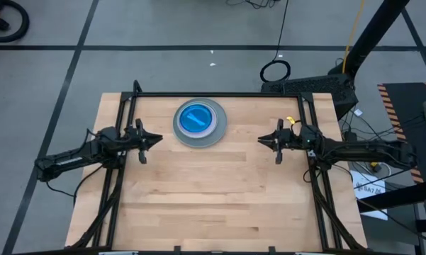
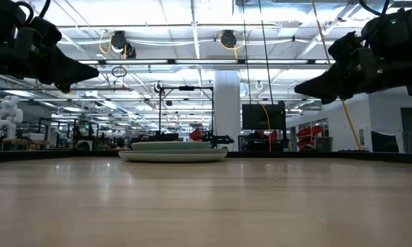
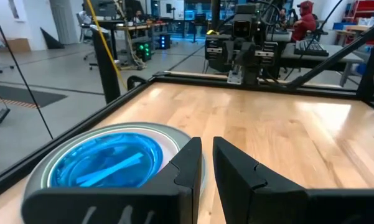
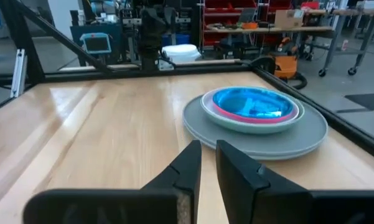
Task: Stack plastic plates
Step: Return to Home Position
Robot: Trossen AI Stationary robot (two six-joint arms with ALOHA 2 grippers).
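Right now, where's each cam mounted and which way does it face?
High: overhead, straight down on the table; both arms show, with the left end effector and right end effector.
Low: table-top height, level across to the plate stack; both end effectors hang at the upper corners.
Left wrist: rides that wrist, looks past its own fingers toward the right arm.
Right wrist: mirrored, toward the left arm.
Shared: all four see the plate stack.

Stack: top plate (image 4: 252, 102) glossy teal-blue with pale streaks. Under it 1 pink-red rim (image 4: 255, 119), then pale mint plate (image 4: 249, 128), then grey bottom plate (image 4: 302, 142). Table (image 1: 220, 191): light wood with a plank grain in long strips. Left gripper (image 3: 206, 146) and right gripper (image 4: 208, 149): black. Table frame (image 1: 220, 94): black.
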